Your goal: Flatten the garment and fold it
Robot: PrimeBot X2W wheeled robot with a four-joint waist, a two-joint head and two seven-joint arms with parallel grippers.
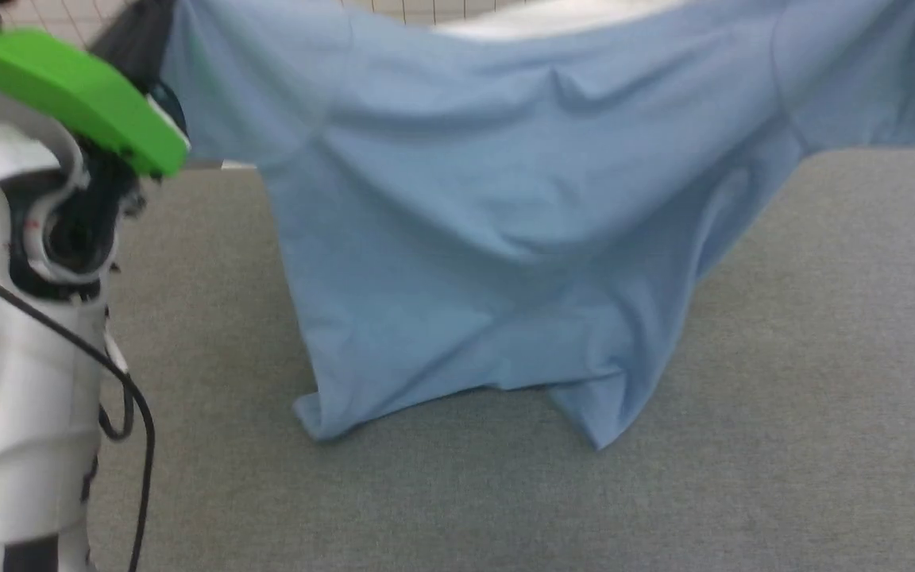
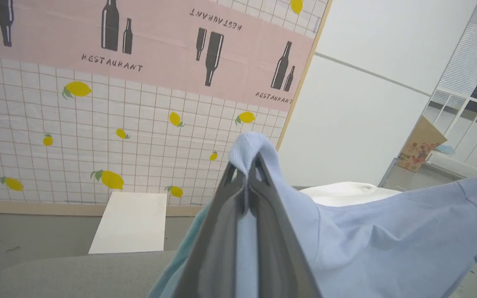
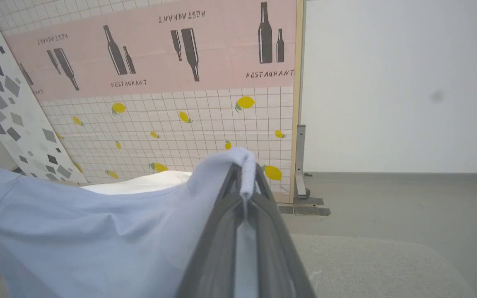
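The garment [image 1: 473, 238], a light blue T-shirt, hangs spread in the air above the grey table [image 1: 807, 381], its lower hem crumpled on the tabletop. My left gripper [image 2: 246, 171] is shut on a bunch of its cloth [image 2: 387, 236], which pokes out past the fingertips. My right gripper [image 3: 244, 182] is shut on another bunch of the garment [image 3: 77, 231], at the opposite upper corner. A white panel [image 3: 139, 184] of the shirt shows along its top edge between the two grips. My left forearm [image 1: 21, 318], white with a green cover, stands at the left of the head view.
A tiled wall with lemons and a pink poster [image 2: 139, 54] stands behind the table. A white board [image 2: 131, 223] leans at its foot. A cardboard box [image 2: 420, 145] sits by a railing. A black cable [image 1: 108, 373] hangs from my left arm.
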